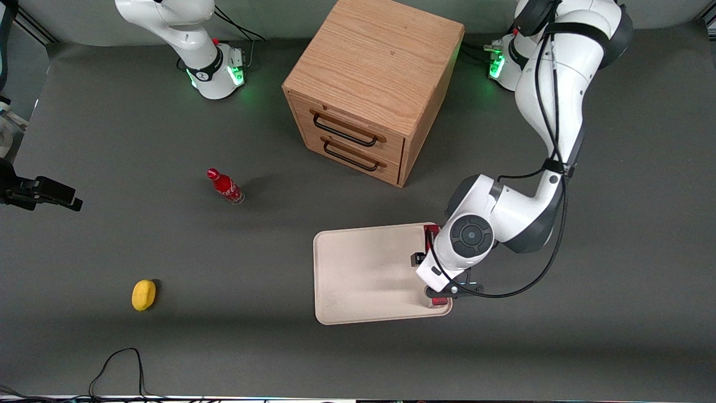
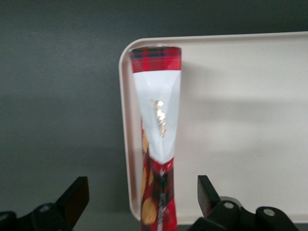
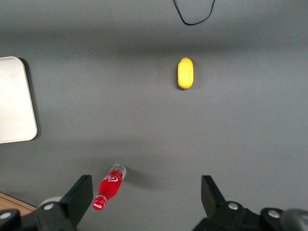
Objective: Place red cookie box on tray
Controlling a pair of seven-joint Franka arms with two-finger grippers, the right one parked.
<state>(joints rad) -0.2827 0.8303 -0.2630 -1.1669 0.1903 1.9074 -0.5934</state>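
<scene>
While hovering over the tray (image 2: 250, 120), gripper (image 2: 143, 197) wide open, fingers clear of red cookie box (image 2: 156, 120).

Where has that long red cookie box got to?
The red cookie box lies on the tray, along the tray's edge nearest the working arm's end of the table, directly beneath the open gripper.

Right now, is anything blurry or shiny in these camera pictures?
Left wrist view: the red cookie box looks soft, with a glare spot on its white panel, lying along the tray rim between the open pincer fingers. Front view: green lights glow at the arm bases.
</scene>
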